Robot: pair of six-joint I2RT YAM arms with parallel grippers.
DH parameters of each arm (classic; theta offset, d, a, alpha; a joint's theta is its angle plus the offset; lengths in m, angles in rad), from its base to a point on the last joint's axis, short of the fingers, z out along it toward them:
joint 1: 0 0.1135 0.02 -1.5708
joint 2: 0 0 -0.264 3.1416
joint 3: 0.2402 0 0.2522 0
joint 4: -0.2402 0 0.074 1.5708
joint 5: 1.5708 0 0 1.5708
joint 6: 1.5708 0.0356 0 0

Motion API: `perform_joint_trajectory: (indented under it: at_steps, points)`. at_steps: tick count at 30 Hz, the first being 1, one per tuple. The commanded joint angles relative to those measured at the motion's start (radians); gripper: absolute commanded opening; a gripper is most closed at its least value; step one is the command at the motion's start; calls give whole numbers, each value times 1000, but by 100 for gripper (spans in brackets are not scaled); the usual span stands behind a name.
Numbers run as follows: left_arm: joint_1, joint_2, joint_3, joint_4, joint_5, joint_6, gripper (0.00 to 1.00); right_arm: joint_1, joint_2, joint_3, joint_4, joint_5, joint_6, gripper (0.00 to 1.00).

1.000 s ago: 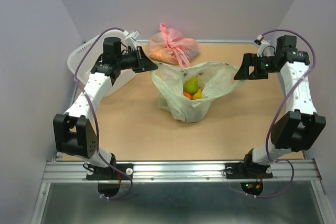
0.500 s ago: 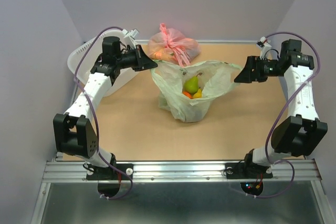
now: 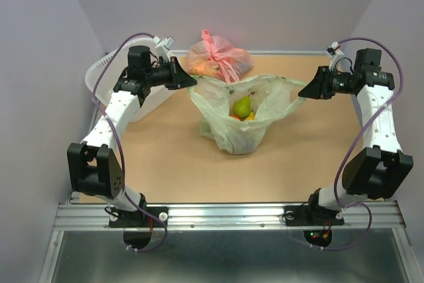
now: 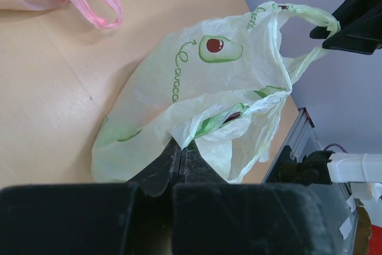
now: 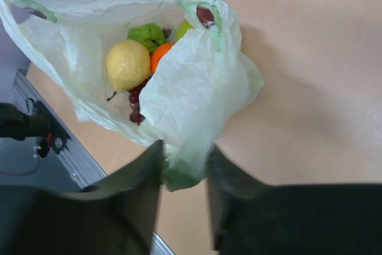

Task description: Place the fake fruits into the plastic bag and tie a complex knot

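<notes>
Fake fruits (image 3: 242, 109) lay inside the plastic bag (image 3: 232, 136), which stood open-mouthed at the middle of the table (image 3: 159, 157). A yellow pear (image 5: 127, 64), an orange (image 5: 160, 55) and dark red grapes (image 5: 136, 106) showed through its mouth. At the bag's 10 o'clock the left gripper (image 3: 192, 81) was clenched on its rim. At 2 o'clock the right gripper (image 3: 305, 91) had a fold of the bag between parted jaws; whether it gripped could not be told. A pink tied bag (image 3: 218, 61) sat at 12 o'clock.
</notes>
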Motion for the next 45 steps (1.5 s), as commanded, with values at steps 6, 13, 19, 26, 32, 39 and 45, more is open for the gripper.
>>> perform_joint_trajectory:
  at_steps: [6, 13, 19, 26, 32, 39, 45]
  points:
    - [6, -7, 209, -25, 22, 124, 0, 16, -48, 204, 82, -54, 98, 1]
    - [6, -74, 476, -163, -32, 300, 0, 16, -146, 387, 79, 15, 204, 1]
    - [6, -252, 432, -344, -50, 448, 0, 16, -197, 471, 22, 66, 210, 1]
    - [6, -266, 395, -381, -50, 436, 0, 16, -85, 580, -55, 81, 146, 0]
    - [4, -168, 555, -436, 3, 425, 0, 16, 13, 732, -164, 63, 63, 0]
    - [6, -143, 229, -369, -53, 464, 0, 46, -97, 220, -52, 119, -95, 1]
    - [10, -73, 306, -474, -72, 651, 0, 60, -122, 174, -32, 76, -118, 0]
